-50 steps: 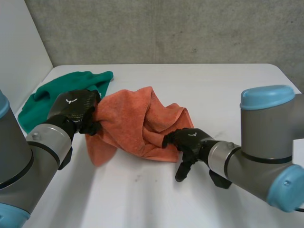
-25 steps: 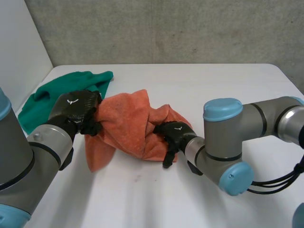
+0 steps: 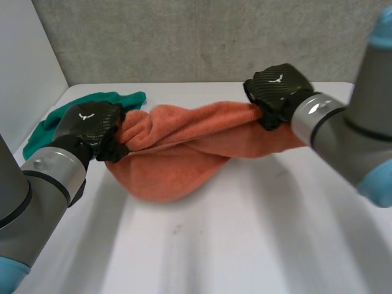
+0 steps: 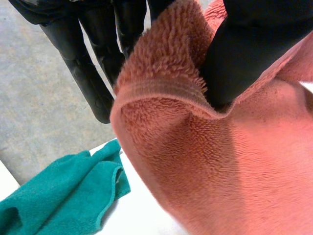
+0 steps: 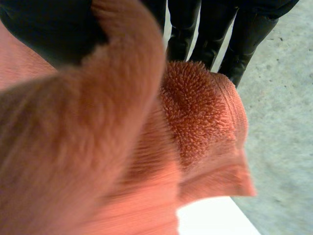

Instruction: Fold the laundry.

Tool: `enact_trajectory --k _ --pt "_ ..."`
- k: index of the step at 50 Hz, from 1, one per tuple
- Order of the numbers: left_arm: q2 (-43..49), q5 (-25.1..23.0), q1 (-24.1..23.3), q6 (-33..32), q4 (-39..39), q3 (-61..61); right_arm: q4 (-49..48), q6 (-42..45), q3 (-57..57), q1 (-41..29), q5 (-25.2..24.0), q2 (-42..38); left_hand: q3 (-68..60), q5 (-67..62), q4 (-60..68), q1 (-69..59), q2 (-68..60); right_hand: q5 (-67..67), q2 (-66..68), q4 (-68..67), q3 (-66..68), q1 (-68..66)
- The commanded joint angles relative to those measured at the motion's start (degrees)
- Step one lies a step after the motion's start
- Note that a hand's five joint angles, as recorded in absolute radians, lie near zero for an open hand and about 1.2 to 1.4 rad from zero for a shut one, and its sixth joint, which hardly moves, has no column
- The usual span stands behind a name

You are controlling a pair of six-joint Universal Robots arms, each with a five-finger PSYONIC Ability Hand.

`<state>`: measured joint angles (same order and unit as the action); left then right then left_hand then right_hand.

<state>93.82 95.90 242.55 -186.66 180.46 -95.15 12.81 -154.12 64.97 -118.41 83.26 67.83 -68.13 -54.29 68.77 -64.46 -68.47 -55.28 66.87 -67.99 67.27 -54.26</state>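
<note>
An orange towel [image 3: 184, 144] hangs stretched between my two hands above the white table [image 3: 245, 233], its middle sagging down to the tabletop. My left hand [image 3: 92, 131] is shut on the towel's left end. In the left wrist view the thumb [image 4: 244, 54] pinches the hemmed edge of the orange towel [image 4: 205, 161] against the fingers [image 4: 93, 73]. My right hand [image 3: 278, 92] is raised at the back right and shut on the towel's right end. Its fingers [image 5: 195, 34] press the orange towel [image 5: 195, 112] in the right wrist view.
A green cloth [image 3: 61, 119] lies crumpled at the table's far left, behind my left hand, and is also seen beside the towel in the left wrist view. A grey wall [image 3: 214, 37] runs behind the table.
My right hand closed on the towel's right end and lifted it up and to the back right, pulling the bunched towel out long. The left hand kept its grip and rose slightly.
</note>
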Motion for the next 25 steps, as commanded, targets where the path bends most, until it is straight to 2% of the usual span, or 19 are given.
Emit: enact_trajectory --k 1,6,9,14,18,19,22,23,25 --pt "5.9 0.0 -1.8 -11.2 -1.3 1.5 17.4 11.5 -2.1 0.6 0.4 2.1 -11.9 -15.7 11.2 -15.5 -11.5 -14.7 13.1 -12.0 12.7 -25.7" --pt "14.3 0.4 -4.4 -14.5 -1.3 5.4 18.4 11.8 -2.7 0.7 0.3 0.3 -11.9 -15.7 11.2 -15.5 -11.5 -14.7 13.1 -12.0 12.7 -25.7" --pt "19.0 0.3 -4.5 -14.8 -1.0 9.7 16.5 12.0 -4.8 0.7 1.1 -3.8 -11.9 -15.7 11.2 -15.5 -11.5 -14.7 13.1 -12.0 12.7 -25.7" --pt "23.3 0.1 -4.0 -15.7 2.7 17.2 8.7 12.2 -11.2 0.6 4.8 -9.3 -11.9 -15.7 11.2 -15.5 -11.5 -14.7 13.1 -12.0 12.7 -25.7" --pt "24.9 0.0 -3.0 -18.3 14.5 22.5 -3.4 12.3 -17.0 0.8 5.9 -12.1 -11.9 -15.7 11.2 -15.5 -11.5 -14.7 13.1 -12.0 12.7 -25.7" --pt "24.7 -0.2 -2.5 -20.3 21.1 23.5 -6.2 12.3 -18.0 0.8 5.9 -12.4 -11.9 -15.7 11.2 -15.5 -11.5 -14.7 13.1 -12.0 12.7 -25.7" --pt "24.0 -0.5 -2.4 -24.1 32.0 24.2 -17.5 12.2 -20.1 0.9 5.8 -12.2 -11.9 -15.7 11.2 -15.5 -11.5 -14.7 13.1 -12.0 12.7 -25.7" --pt "23.1 -0.4 -2.8 -26.6 38.8 24.3 -20.4 12.2 -20.2 0.8 5.6 -12.0 -11.9 -15.7 11.2 -15.5 -11.5 -14.7 13.1 -12.0 12.7 -25.7" --pt "22.0 -0.2 -2.9 -28.6 44.8 24.4 -25.9 12.2 -20.1 1.1 5.6 -11.7 -11.9 -15.7 11.2 -15.5 -11.5 -14.7 13.1 -12.0 12.7 -25.7"
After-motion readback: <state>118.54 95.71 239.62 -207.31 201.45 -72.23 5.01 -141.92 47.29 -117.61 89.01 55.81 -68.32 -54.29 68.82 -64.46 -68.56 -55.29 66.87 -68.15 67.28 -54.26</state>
